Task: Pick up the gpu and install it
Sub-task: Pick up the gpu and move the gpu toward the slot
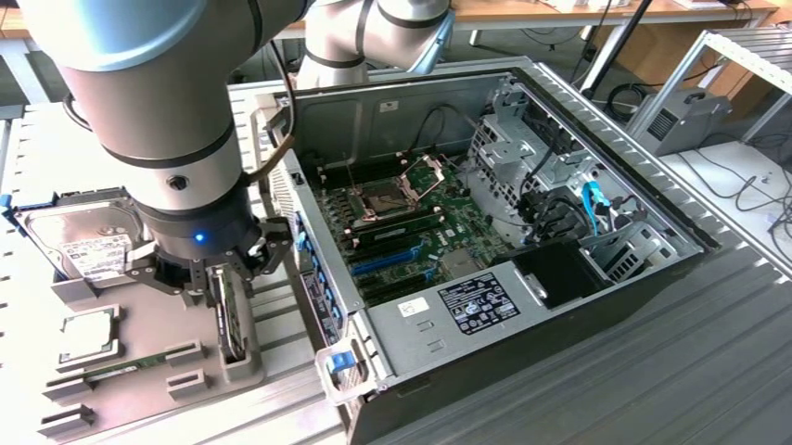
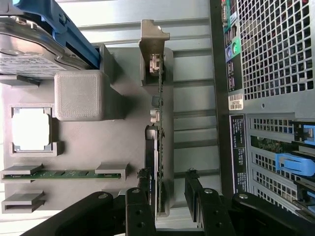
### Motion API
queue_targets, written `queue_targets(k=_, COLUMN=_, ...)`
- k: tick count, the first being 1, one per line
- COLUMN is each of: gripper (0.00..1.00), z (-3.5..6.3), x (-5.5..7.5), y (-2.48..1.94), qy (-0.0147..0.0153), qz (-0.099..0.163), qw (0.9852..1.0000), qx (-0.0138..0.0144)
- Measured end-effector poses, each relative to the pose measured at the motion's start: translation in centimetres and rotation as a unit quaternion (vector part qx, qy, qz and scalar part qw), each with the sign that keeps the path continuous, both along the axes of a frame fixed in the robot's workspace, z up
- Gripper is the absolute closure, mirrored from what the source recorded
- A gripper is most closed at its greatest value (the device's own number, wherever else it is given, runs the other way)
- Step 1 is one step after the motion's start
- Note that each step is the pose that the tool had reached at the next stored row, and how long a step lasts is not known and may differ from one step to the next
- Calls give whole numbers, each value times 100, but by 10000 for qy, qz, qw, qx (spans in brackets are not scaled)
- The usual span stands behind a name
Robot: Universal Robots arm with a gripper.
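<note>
In the grey holder tray (image 1: 136, 394) beside the computer case (image 1: 557, 352): gpu (image 2: 158, 147), upright on edge in its slot; gripper (image 2: 167, 177) directly over it, jaws spread, one finger each side.

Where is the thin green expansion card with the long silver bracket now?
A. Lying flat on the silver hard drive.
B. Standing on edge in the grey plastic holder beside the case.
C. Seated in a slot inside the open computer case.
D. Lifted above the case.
B: the thin green expansion card stands on edge in the grey plastic holder, with the open jaws on either side of it.
</note>
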State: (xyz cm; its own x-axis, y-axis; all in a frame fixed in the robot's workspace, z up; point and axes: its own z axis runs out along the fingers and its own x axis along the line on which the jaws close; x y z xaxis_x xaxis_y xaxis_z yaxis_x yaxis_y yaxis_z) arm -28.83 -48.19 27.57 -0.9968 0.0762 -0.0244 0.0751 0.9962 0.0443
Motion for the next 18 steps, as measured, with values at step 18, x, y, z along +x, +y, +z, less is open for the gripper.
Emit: queue_targets(k=18, gripper=58, z=-10, x=-75, y=0, qy=-1, qz=0, qw=10000, qx=-5)
